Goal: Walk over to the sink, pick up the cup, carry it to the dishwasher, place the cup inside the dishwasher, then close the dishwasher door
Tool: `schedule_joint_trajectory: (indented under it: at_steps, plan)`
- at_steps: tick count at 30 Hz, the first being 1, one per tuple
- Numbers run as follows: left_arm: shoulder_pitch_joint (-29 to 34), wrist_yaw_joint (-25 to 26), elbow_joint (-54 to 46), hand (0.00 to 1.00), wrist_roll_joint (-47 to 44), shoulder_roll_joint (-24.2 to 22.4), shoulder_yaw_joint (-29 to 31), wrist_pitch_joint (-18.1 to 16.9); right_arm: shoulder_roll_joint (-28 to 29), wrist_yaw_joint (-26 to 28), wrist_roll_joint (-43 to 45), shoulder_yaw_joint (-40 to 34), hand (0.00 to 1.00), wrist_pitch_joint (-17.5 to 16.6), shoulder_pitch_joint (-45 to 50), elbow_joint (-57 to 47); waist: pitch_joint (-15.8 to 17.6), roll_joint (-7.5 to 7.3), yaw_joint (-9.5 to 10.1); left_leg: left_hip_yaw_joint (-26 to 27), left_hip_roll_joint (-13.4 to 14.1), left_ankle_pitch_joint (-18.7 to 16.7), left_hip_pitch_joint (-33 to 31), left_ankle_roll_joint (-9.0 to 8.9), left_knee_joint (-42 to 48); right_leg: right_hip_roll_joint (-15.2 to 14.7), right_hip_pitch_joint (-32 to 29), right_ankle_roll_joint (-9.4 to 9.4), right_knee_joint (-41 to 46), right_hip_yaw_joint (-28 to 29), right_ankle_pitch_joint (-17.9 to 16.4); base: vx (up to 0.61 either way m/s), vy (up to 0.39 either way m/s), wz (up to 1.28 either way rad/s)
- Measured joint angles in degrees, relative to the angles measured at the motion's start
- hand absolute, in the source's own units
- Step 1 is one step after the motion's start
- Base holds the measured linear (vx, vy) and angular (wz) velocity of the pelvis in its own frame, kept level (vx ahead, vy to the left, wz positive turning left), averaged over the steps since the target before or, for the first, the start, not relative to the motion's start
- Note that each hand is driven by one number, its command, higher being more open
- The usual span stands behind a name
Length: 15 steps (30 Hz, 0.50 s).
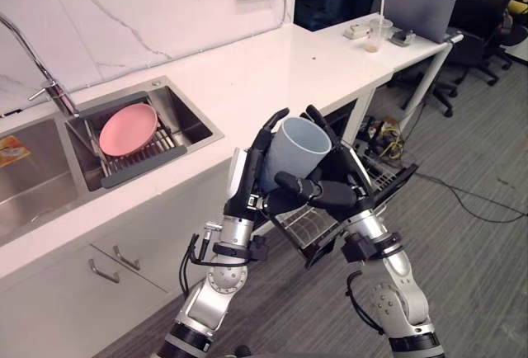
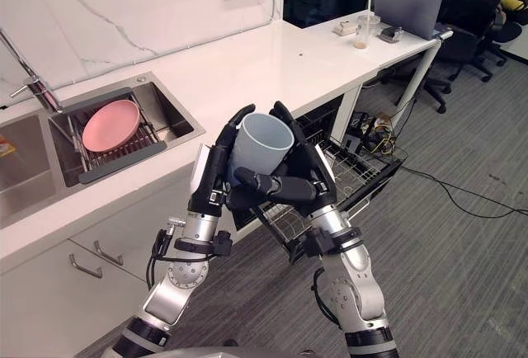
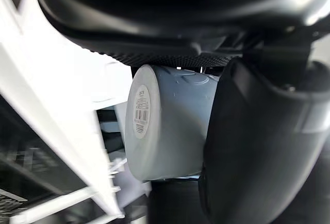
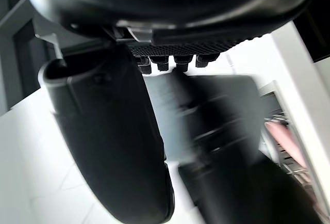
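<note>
White worktop (image 1: 272, 69); open dishwasher (image 1: 384, 178) seen under its edge; sink (image 1: 198, 123) w/ pink plate (image 1: 128, 129) at left. Left robot hand (image 1: 252, 178), w/ open right robot hand (image 1: 330, 195) beside it, is curled round pale blue cup (image 1: 299, 153), held mid-air before dishwasher.

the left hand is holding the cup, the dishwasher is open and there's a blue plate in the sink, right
One thing is off: the plate in the sink is pink, not blue, as the left eye view shows. The rest holds: the left hand holds the cup, and the dishwasher is open.
</note>
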Motion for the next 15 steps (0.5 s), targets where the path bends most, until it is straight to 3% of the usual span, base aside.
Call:
schedule_joint_trajectory:
  at_steps: [15]
  plan:
    - [1.5, -5.1, 0.3, 0.0, -9.1, 0.2, -0.1, 0.0, -0.1, -2.0, 0.6, 1.0, 1.0, 1.1, -4.0, 1.4, -0.8, -1.27, 0.86, -1.3, -0.3, 1.9, 0.5, 0.02, -2.3, 0.1, 0.1, -0.07, 0.0, -1.2, 0.0, -0.02, -0.007, 0.04]
